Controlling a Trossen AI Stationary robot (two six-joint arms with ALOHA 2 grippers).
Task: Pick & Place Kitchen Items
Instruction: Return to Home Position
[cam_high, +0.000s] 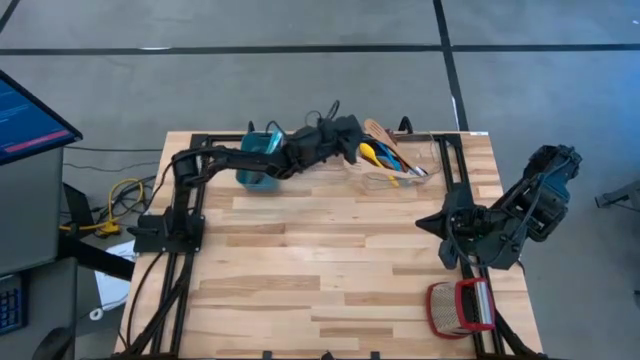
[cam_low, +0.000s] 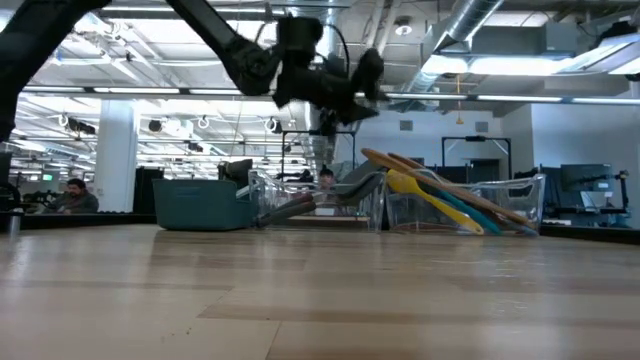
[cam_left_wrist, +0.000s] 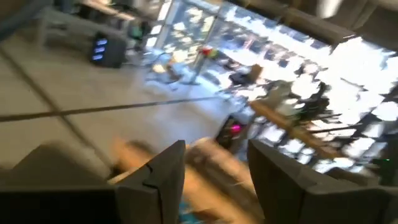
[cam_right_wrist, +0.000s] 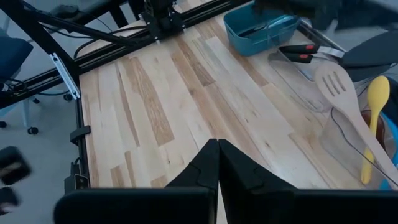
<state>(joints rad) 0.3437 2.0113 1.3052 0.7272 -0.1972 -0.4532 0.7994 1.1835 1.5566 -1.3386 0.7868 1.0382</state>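
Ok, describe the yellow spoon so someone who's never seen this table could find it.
Look along the far edge of the wooden table, past the teal bin, to the rightmost clear bin. Among the utensils leaning in it, the yellow spoon is the only yellow one, lying beside a wooden slotted spoon.

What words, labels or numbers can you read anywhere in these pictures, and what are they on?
None can be read.
The monitor left of the table shows lines of text, too small to read.
No lettering shows on the teal bin.

Left pincer (cam_left_wrist: 216, 150) agape and aloft; right pincer (cam_right_wrist: 218, 147) closed, tucked back.
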